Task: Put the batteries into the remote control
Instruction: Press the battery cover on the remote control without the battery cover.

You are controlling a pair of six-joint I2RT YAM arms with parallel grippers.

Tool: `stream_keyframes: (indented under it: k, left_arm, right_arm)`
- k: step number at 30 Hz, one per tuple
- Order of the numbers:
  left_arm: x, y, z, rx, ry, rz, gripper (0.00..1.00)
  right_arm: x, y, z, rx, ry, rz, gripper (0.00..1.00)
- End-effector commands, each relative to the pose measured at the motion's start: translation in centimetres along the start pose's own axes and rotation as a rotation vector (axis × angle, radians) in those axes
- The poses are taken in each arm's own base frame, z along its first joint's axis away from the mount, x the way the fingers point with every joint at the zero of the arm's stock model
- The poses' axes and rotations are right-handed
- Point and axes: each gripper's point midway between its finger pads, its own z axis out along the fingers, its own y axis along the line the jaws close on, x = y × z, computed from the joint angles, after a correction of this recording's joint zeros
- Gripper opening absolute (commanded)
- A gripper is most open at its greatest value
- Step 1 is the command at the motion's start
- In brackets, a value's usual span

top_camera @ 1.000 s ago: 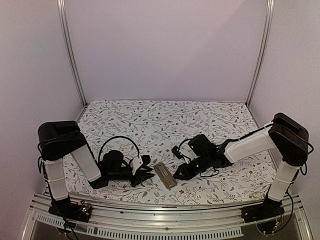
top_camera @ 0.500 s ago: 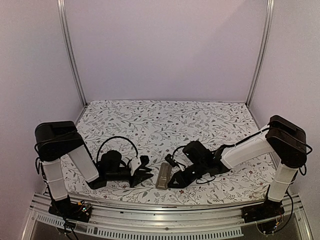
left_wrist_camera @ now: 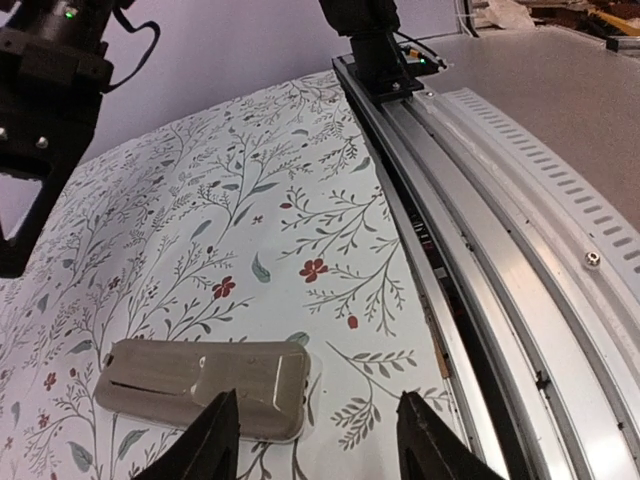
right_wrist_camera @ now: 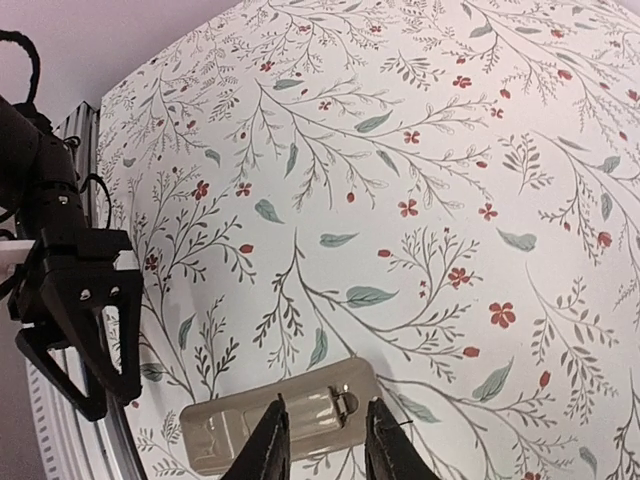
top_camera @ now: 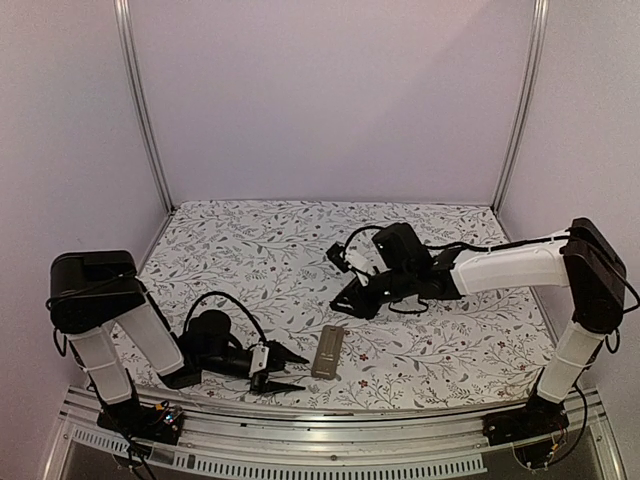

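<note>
The remote control [top_camera: 328,350] lies flat on the floral cloth near the front edge, greyish back up, with nothing holding it. In the right wrist view the remote control [right_wrist_camera: 280,415] shows a shallow recess and a small latch. No batteries show in any view. My left gripper [top_camera: 300,371] rests low just left of the remote, open, and one of its fingertips [left_wrist_camera: 215,440] is beside the end of the remote control [left_wrist_camera: 200,385]. My right gripper [top_camera: 345,303] hangs above and behind the remote, jaws a little apart and empty. It is open in the wrist view [right_wrist_camera: 328,445].
An aluminium rail [top_camera: 330,420] runs along the near edge, close to my left gripper [left_wrist_camera: 320,440]. The right arm's base [left_wrist_camera: 375,40] stands on that rail. Upright metal posts [top_camera: 140,110] and pale walls close the back. Black cables loop by both wrists.
The remote was swung from slanted to nearly straight and left lying. My right gripper lifted and drew back from it. My left arm pulled toward the near edge and opened wider.
</note>
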Motion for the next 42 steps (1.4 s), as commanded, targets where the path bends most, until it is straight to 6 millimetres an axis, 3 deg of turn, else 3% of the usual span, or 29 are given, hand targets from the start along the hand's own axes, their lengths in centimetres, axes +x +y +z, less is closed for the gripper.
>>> stream_keyframes:
  k: [1, 7, 14, 21, 42]
  left_arm:
    - [0.8, -1.7, 0.8, 0.080, 0.025, 0.050, 0.55]
    - [1.9, -0.7, 2.0, 0.046, 0.067, 0.032, 0.55]
    - [3.3, 1.0, 3.1, -0.021, 0.126, 0.011, 0.54]
    - [3.9, 0.5, 3.2, 0.007, 0.138, -0.003, 0.48]
    - [3.9, 0.6, 3.5, 0.013, 0.131, 0.013, 0.48]
  right_arm:
    - [1.9, -2.2, 2.5, 0.035, 0.065, -0.126, 0.25]
    - [2.8, -2.1, 3.2, -0.019, 0.075, -0.161, 0.29]
    - [3.4, -1.9, 3.9, -0.098, 0.065, -0.149, 0.23]
    - [4.2, -2.2, 4.6, -0.124, 0.079, -0.132, 0.22]
    - [6.3, -1.2, 5.2, -0.212, 0.108, -0.076, 0.10]
